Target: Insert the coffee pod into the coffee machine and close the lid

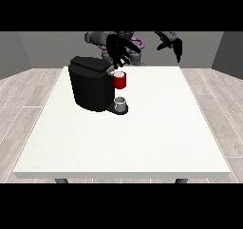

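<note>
The black coffee machine [91, 84] stands on the table's far left part. On its front sits a red pod holder [120, 82], and a small pale thing, perhaps the coffee pod [119, 74], shows at the holder's top. The machine's lid [90, 64] stands open. The hand at the view's left [118, 50] hovers just above the holder and the lid's front edge, fingers spread and pointing down, holding nothing. The hand at the view's right [173, 43] hangs in the air over the far right edge, fingers relaxed and empty.
A small grey cup [121, 104] stands on the machine's base under the red holder. The white table [128, 142] stretches wide towards the camera and to the right of the machine.
</note>
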`<action>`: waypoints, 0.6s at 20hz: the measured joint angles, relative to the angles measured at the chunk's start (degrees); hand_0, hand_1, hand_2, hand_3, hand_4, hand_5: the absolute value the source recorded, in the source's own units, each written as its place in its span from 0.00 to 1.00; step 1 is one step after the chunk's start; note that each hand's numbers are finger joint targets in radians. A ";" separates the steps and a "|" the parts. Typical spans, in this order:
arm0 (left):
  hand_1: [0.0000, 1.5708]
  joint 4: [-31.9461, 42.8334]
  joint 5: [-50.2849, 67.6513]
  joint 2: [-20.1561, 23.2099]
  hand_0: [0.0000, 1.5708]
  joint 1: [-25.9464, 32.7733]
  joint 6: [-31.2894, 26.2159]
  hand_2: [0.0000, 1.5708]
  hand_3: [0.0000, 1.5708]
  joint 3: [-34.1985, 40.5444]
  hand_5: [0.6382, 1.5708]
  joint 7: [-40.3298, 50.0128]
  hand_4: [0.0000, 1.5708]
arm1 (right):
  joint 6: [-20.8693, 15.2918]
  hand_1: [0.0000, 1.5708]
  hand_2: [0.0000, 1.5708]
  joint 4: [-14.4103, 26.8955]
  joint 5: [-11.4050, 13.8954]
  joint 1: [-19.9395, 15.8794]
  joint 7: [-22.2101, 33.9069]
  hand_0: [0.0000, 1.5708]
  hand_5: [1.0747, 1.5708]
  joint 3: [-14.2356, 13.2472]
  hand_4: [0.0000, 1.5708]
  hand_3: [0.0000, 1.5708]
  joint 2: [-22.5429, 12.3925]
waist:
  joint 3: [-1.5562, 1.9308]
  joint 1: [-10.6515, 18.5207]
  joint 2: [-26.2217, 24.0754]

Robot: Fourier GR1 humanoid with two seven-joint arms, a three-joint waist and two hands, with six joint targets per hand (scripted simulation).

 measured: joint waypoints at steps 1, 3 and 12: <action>0.00 -0.13 0.03 -0.06 0.00 -0.28 -0.35 0.00 0.00 -0.36 1.00 -0.05 0.28 | 0.38 0.00 0.00 -0.66 0.09 -1.53 -1.75 0.00 1.00 0.75 0.00 0.00 0.39 | -0.43 1.55 0.47; 0.00 -0.38 0.26 -0.19 0.00 -1.40 -0.69 0.00 0.00 -0.62 1.00 0.23 0.23 | 1.14 0.00 0.00 -1.31 0.32 -4.35 -4.57 0.00 1.00 2.05 0.00 0.00 1.02 | -1.02 3.76 1.63; 0.00 -1.88 1.88 0.85 0.00 -3.51 -1.88 0.00 0.00 0.29 1.00 -0.45 0.00 | 1.12 0.00 0.00 3.14 1.39 -12.82 -13.31 0.00 1.00 3.19 0.00 0.00 3.25 | -1.82 7.33 6.74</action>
